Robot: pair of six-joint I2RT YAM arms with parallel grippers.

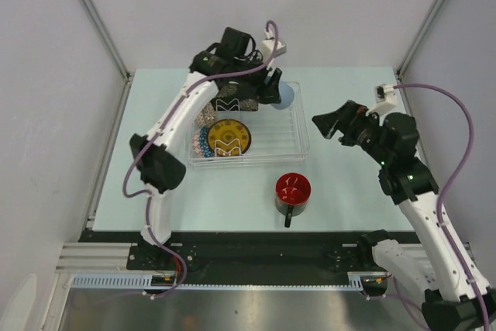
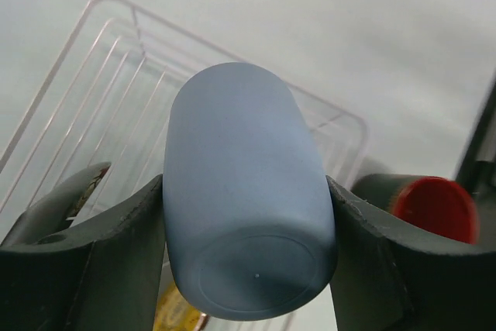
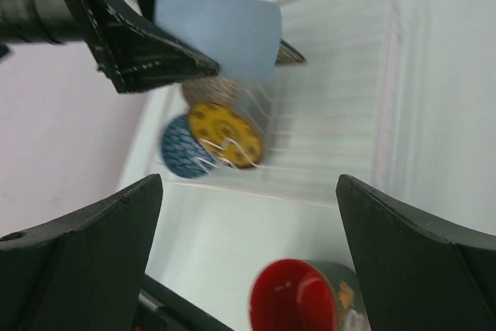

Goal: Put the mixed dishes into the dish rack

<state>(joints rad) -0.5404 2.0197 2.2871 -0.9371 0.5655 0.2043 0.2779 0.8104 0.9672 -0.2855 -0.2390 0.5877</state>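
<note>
The left end effector [image 2: 246, 191] is clenched around a light-blue cup [image 2: 244, 133], one finger pressing on each side of its smooth wall. The cup's flat base is turned toward the left wrist camera. From above, the cup hangs at the far rim of the dish rack [image 1: 275, 133], toward the rack's right end. Whether it touches the rack cannot be told.

The dish rack is a clear rectangular basket with thin ribs, set in the middle of the pale desk [image 1: 349, 191]. In its left half sits the round yellow plate [image 1: 229, 137] with the thin dark rim. Just left of it, against its edge, is the small blue-patterned bowl [image 1: 202, 143]. A brown-patterned dish [image 1: 208, 117] lies just beyond them, partly hidden under the left arm. The right half of the rack shows only its ribs.

The red mug [image 1: 293, 189], dark on the outside, stands upright on the desk outside the rack, just in front of its near wall. Its handle points toward the near edge.

The right end effector [image 3: 248, 187] is released, its fingers spread wide with nothing between them. It hovers to the right of the rack, apart from it, facing the basket and the mug.
</note>
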